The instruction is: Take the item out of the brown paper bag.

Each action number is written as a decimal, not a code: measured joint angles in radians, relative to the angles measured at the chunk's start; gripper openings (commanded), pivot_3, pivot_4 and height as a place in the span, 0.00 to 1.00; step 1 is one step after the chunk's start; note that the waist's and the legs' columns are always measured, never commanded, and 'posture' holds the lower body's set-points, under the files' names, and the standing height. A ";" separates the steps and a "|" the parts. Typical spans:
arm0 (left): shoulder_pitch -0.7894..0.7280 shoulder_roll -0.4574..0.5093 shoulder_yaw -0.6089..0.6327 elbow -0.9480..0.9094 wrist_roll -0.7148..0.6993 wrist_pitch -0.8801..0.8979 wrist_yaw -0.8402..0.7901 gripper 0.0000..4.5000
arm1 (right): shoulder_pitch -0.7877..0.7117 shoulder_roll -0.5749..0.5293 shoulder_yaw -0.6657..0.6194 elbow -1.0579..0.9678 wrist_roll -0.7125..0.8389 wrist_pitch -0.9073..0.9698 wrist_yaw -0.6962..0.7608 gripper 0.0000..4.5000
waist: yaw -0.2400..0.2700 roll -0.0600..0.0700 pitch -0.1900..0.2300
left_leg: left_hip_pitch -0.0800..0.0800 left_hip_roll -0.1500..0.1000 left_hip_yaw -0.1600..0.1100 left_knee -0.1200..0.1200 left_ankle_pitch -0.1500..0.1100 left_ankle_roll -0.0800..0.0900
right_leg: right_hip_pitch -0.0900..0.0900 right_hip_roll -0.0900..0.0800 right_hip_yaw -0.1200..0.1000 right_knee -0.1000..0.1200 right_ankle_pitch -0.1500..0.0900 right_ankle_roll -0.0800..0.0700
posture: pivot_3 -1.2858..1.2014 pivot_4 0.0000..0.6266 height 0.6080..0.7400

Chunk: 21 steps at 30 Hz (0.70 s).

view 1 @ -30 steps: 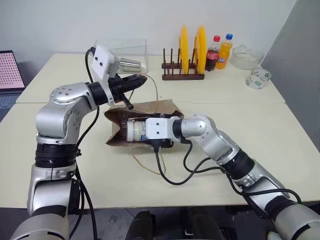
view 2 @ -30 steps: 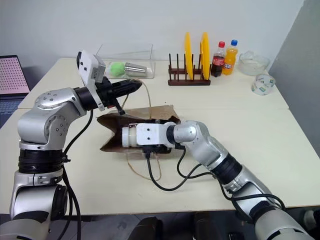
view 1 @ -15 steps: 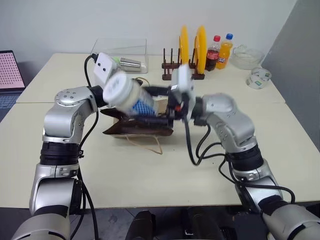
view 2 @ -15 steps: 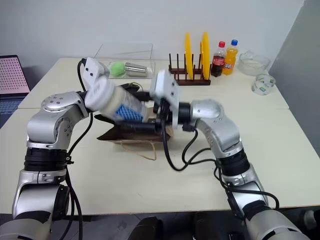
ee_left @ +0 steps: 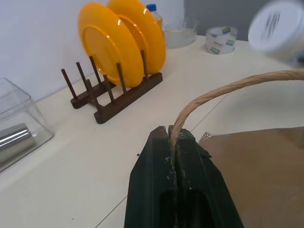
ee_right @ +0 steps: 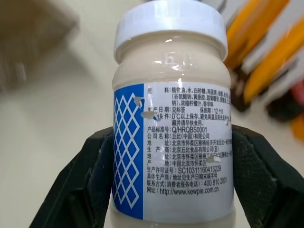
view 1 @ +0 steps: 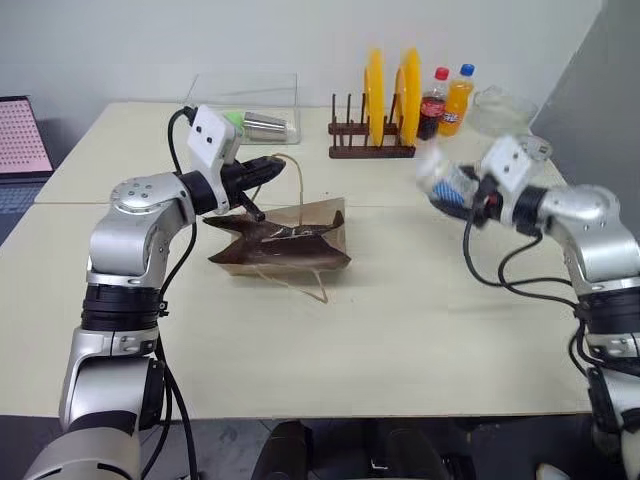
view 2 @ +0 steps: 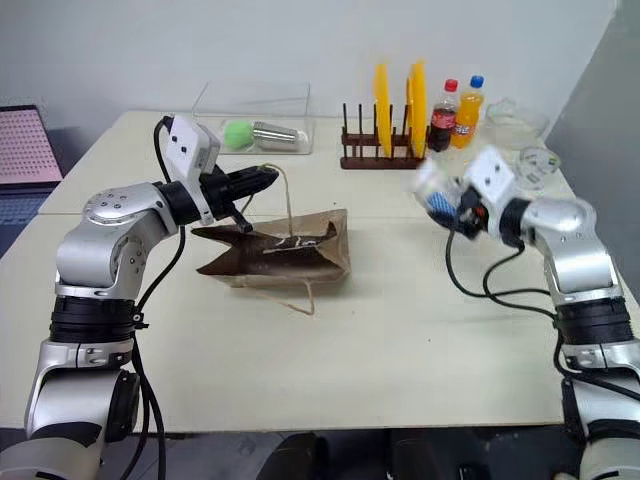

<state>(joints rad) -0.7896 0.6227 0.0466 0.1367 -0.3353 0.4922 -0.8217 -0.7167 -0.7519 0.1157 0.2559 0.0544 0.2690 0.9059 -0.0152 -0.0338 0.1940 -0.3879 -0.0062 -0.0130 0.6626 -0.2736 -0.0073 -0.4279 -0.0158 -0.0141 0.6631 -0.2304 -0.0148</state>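
A white-capped jar with a blue-and-white label is clamped between the right gripper fingers, well right of the brown paper bag, which lies on the table; its cord handle is pinched by the left gripper

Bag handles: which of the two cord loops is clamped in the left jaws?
The raised handle, arching up from the brown paper bag into the shut left gripper. The other handle lies slack on the table in front.
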 measured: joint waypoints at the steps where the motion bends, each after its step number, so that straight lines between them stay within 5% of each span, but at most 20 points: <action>1: -0.001 -0.001 0.000 0.000 0.000 -0.001 -0.001 0.00 | 0.003 -0.010 0.021 0.020 -0.020 -0.024 0.012 0.67 | -0.006 0.000 0.000 | 0.000 0.001 0.000 0.000 0.000 0.000 | 0.000 0.001 0.000 0.000 0.000 0.000 | 0.52 0.24 1.00; 14: 0.002 -0.010 0.000 0.003 0.002 -0.003 -0.010 0.00 | -0.051 -0.022 0.159 0.283 -0.172 -0.191 0.154 0.67 | -0.011 0.000 0.000 | 0.005 0.000 -0.001 0.002 0.000 0.000 | 0.006 0.002 0.001 0.000 -0.001 0.003 | 0.52 0.24 1.00; 18: 0.008 -0.010 0.000 0.001 0.002 -0.003 -0.009 0.00 | -0.063 -0.009 0.160 0.320 -0.185 -0.204 0.168 0.98 | -0.011 0.000 0.000 | 0.005 0.000 -0.001 0.002 0.000 -0.001 | 0.006 0.002 0.001 0.000 -0.001 0.003 | 0.52 0.24 1.00; 21: 0.013 -0.010 0.000 -0.004 0.002 -0.003 -0.007 0.00 | -0.064 -0.004 0.156 0.334 -0.183 -0.197 0.192 1.00 | -0.010 0.000 0.000 | 0.005 0.001 -0.001 0.002 0.001 -0.001 | 0.006 0.002 0.001 0.000 0.000 0.001 | 0.52 0.24 1.00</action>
<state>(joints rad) -0.7765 0.6128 0.0462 0.1328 -0.3333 0.4891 -0.8286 -0.7804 -0.7561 0.2719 0.5901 -0.1282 0.0720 1.0982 -0.0257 -0.0337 0.1944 -0.3824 -0.0056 -0.0144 0.6649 -0.2730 -0.0081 -0.4218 -0.0142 -0.0135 0.6632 -0.2300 -0.0140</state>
